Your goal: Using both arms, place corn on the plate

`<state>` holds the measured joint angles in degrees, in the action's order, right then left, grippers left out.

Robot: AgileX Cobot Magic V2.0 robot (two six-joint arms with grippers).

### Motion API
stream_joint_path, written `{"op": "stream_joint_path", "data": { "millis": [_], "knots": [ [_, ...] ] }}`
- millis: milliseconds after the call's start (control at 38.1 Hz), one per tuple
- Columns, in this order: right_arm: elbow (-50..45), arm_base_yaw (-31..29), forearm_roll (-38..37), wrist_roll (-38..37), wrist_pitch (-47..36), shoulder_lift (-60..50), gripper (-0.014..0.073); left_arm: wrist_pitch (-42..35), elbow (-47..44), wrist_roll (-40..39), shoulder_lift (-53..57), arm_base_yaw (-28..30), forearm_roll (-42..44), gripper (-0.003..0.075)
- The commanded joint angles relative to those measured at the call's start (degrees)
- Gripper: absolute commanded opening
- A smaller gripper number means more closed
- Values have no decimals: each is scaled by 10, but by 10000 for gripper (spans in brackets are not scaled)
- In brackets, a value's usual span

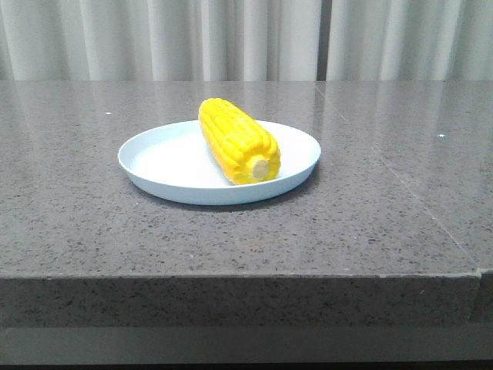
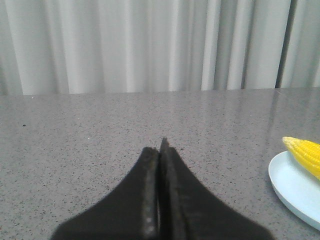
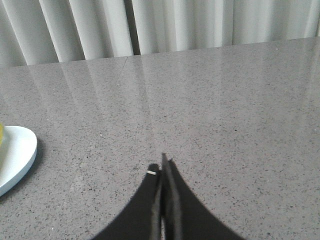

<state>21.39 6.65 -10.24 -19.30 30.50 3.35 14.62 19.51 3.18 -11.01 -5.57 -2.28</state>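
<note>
Lying diagonally on the plate [image 1: 154, 158], stub toward five o'clock, the corn [image 1: 237, 141] looks placed; both the left gripper [image 2: 161, 150] and right gripper [image 3: 163, 167], fingers pressed together and empty, seemingly need only stay clear.

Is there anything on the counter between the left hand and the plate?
No. In the left wrist view, only bare grey speckled counter lies between the shut left hand and the plate holding the corn.

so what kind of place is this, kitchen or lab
Probably a staged test setup rather than a lived-in kitchen: a bare grey speckled stone countertop, plain pale curtains as a backdrop, and only a plastic-looking corn on a plate.
</note>
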Motion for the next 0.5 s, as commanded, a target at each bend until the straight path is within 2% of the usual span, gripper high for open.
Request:
{"op": "stream_joint_path", "data": {
  "millis": [0, 472],
  "knots": [
    [14, -4, -13, 4, -50, 8, -68, -51, 17, 0, -6, 0, -6, -20],
    [14, -4, -13, 4, -50, 8, -68, -69, -5, 0, 5, 2, 4, -20]
  ]
}}
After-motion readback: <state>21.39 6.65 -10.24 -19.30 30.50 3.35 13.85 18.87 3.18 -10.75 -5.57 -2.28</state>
